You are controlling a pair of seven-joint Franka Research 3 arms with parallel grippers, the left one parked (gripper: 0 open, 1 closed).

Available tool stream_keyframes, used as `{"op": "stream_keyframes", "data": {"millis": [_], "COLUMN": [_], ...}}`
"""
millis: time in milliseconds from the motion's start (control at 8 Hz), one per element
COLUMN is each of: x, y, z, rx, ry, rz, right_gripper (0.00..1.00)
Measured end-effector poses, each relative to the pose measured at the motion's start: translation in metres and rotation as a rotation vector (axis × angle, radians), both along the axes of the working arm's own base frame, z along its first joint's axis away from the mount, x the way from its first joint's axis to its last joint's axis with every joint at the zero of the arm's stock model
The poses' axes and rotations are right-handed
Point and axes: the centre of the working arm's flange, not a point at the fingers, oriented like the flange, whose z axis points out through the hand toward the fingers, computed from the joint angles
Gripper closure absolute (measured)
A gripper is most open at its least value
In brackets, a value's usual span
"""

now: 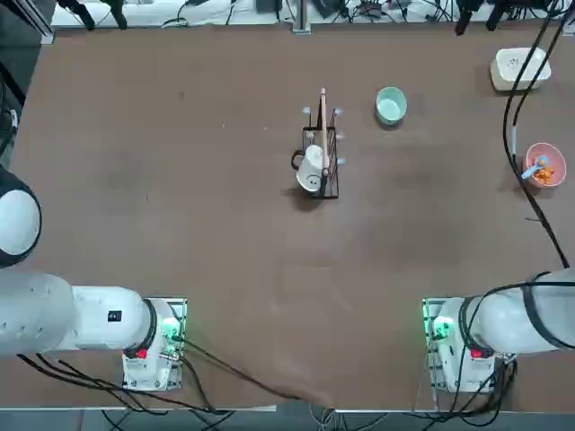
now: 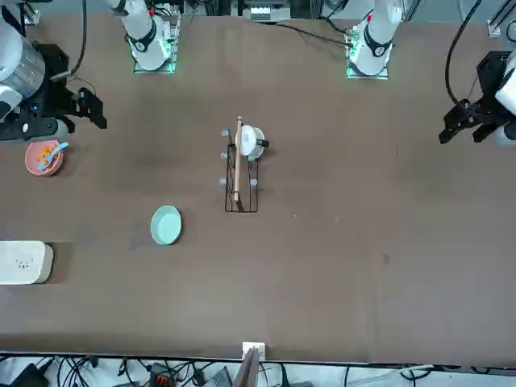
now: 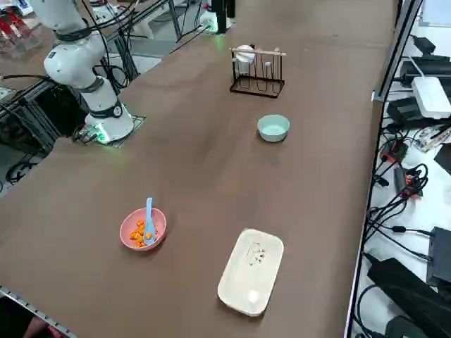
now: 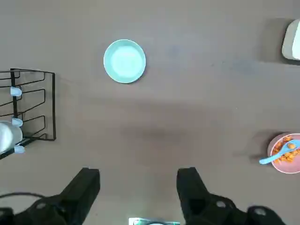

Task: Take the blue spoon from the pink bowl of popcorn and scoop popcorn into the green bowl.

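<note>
Showing the start: the right pincer [image 4: 138, 187] hangs empty with its fingers spread wide, high above the counter [image 1: 180, 180]. The blue spoon [image 4: 276, 153] lies in the pink bowl [image 3: 143, 229] near the counter's right edge, its handle jutting over the rim beside the popcorn [image 3: 139, 232]. The green bowl [image 1: 391, 105] sits well apart. Risks: a short, tilted handle may slip; a nudged light bowl may slide or spill; pieces may drop in transit.

The spoon [image 3: 149, 213] is propped in the bowl [image 3: 143, 229] holding popcorn [image 3: 140, 232] near the bench [image 3: 211, 162] edge; the empty bowl [image 3: 273, 128] is set between it and the mug rack [image 3: 258, 72].
</note>
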Motion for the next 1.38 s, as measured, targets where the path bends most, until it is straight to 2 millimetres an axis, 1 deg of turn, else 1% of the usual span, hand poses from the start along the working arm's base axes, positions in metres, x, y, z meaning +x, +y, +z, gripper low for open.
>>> {"op": "stream_keyframes", "data": {"millis": [375, 500, 625, 750, 875, 1000, 1250, 1375], "x": [0.0, -0.003, -0.01, -0.02, -0.025, -0.021, -0.011, -0.011], "y": [-0.001, -0.001, -0.002, -0.008, -0.022, -0.042, -0.095, -0.115], "z": [0.0, -0.002, -0.007, -0.018, -0.038, -0.065, -0.132, -0.168], "rx": [0.0, -0.004, -0.015, -0.06, -0.131, -0.192, -0.398, -0.501], "ry": [0.001, 0.026, 0.09, 0.189, 0.3, 0.377, 0.468, 0.472], "rz": [0.001, 0.004, 0.005, 0.0, -0.017, -0.045, -0.081, -0.059], "right_gripper": [0.0, 0.0, 0.0, 0.0, 0.0, 0.0, 0.0, 0.0]}}
